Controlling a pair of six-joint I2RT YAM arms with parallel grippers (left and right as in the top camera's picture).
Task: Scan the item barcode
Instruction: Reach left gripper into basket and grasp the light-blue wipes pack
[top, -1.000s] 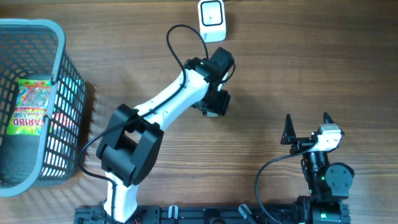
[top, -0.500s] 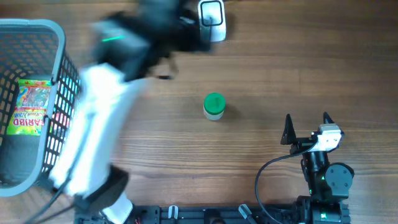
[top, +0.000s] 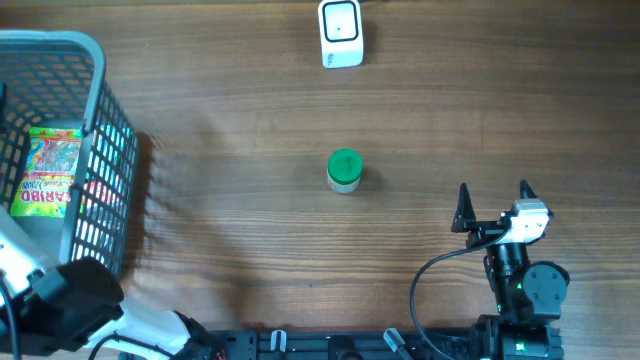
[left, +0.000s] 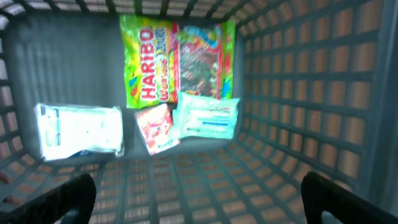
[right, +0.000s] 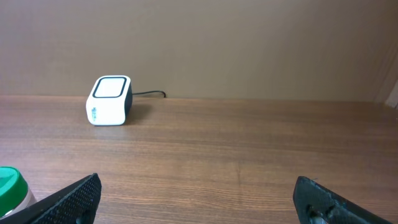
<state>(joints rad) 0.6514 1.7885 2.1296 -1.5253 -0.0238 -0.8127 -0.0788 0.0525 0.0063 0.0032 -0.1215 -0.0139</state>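
Green jar (top: 344, 170) now free of left gripper (left: 205, 205)

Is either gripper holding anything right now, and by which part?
Nothing is held: the left gripper is open above the basket, the right gripper open over the table.

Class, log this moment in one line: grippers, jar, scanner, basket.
left gripper: open, over basket | right gripper: open, empty | green-lidded jar: upright on table, unheld | scanner: table's far side

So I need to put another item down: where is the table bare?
Bare wood between the basket and the green-lidded jar, and right of the scanner. The basket floor is crowded with packets.
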